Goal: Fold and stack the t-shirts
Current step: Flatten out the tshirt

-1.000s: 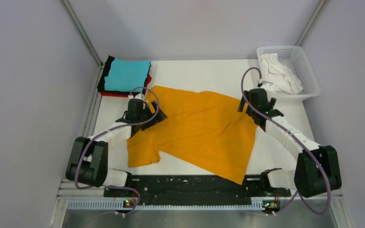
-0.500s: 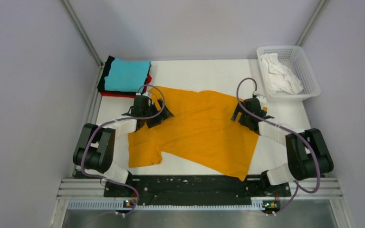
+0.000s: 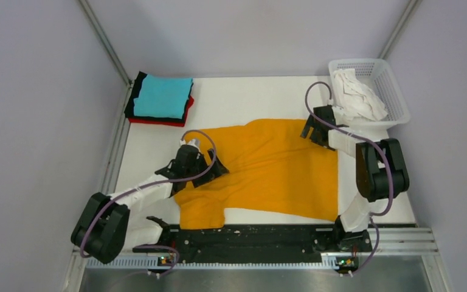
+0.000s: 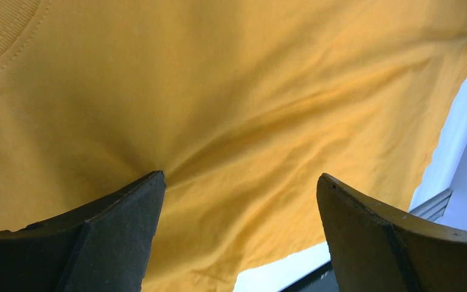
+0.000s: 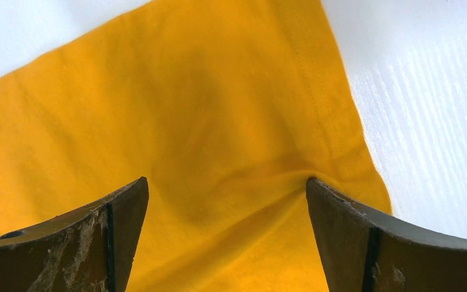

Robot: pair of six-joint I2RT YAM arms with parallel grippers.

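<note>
The orange-yellow t-shirt [image 3: 267,164] lies spread across the middle of the white table. My left gripper [image 3: 197,165] is open on its left part, with both fingers pressing on the cloth [image 4: 219,91] and the gripper [image 4: 240,176] holding nothing. My right gripper [image 3: 315,131] is open on the shirt's far right corner, its tips [image 5: 226,180] resting on the cloth [image 5: 188,109] near a hem. A folded stack stands at the far left, with the cyan t-shirt [image 3: 161,96] on top and the red [image 3: 158,121] and black [image 3: 138,91] edges showing beneath. The white t-shirt [image 3: 356,91] lies crumpled in the basket.
A white plastic mesh basket [image 3: 396,103] stands at the far right corner. Bare white table [image 5: 425,121] shows to the right of the shirt's corner. A black rail [image 3: 249,237] runs along the near edge between the arm bases.
Both grippers have dragged the orange-yellow shirt: the left one toward the near side and right, the right one toward the far right. The shirt has turned and now lies squarer to the table.
</note>
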